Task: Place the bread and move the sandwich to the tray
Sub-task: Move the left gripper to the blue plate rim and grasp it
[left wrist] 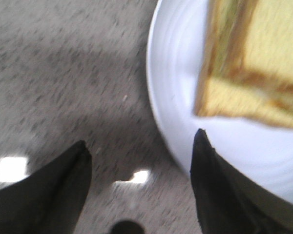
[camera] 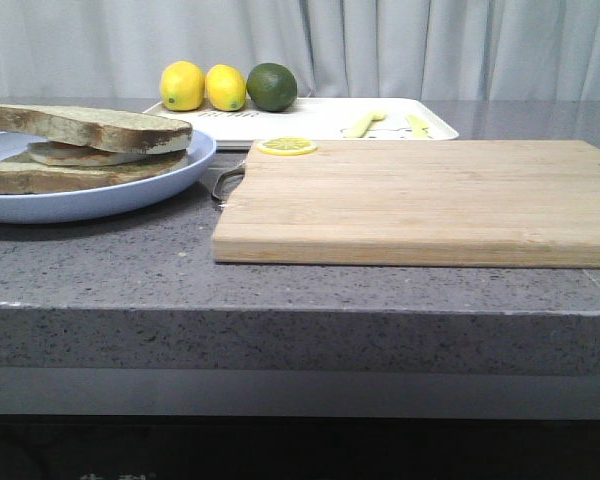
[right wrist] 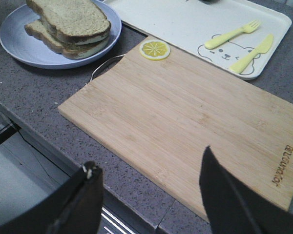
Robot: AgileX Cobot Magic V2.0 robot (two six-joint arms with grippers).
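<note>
The sandwich (camera: 80,150) lies on a pale blue plate (camera: 170,172) at the left of the counter: its top bread slice (camera: 90,127) rests over a white egg layer and a lower slice. In the right wrist view the sandwich (right wrist: 71,27) and plate (right wrist: 19,46) appear too. The white tray (camera: 320,120) stands at the back, behind the cutting board. My left gripper (left wrist: 141,151) is open, one finger over the plate's rim (left wrist: 166,97) and the other over the counter, nothing between them. My right gripper (right wrist: 149,168) is open above the counter's front edge, empty. Neither gripper shows in the front view.
A light wooden cutting board (camera: 420,200) fills the centre and right of the counter, a lemon slice (camera: 287,147) on its far corner. Two lemons (camera: 183,85) and a lime (camera: 272,87) sit on the tray's left end, a yellow fork (right wrist: 232,33) and knife (right wrist: 256,51) on its right.
</note>
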